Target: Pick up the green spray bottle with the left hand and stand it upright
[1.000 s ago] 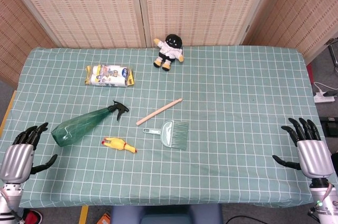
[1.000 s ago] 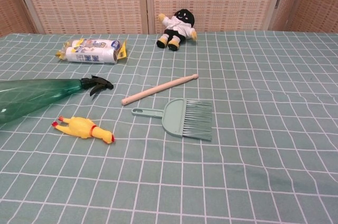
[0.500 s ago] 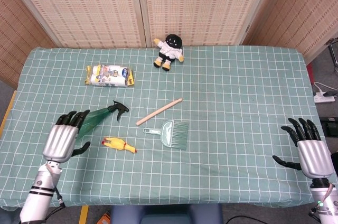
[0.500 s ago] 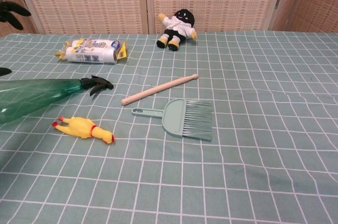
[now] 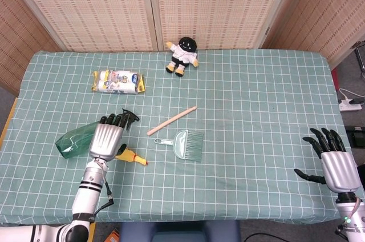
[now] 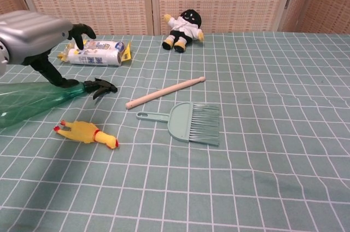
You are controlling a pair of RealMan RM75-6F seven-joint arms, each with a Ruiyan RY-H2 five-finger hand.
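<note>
The green spray bottle [image 5: 73,140] [image 6: 27,100] lies on its side at the table's left, its black trigger head [image 6: 102,87] pointing right. My left hand [image 5: 107,137] [image 6: 38,38] hovers over the bottle's neck end, fingers apart and holding nothing; the chest view shows it above the bottle with its thumb reaching down near the neck. My right hand [image 5: 336,165] stays at the table's right front edge, fingers spread, empty, and shows only in the head view.
A yellow rubber chicken [image 5: 132,157] [image 6: 85,132] lies just in front of the bottle. A wooden stick [image 5: 171,120], a green dustpan brush [image 5: 187,144], a packet of rolls [image 5: 118,82] and a plush doll [image 5: 182,55] lie further right and back.
My left hand has swung from the table's left edge rightward over the bottle, now above its neck. The bottle and the right hand have not moved.
</note>
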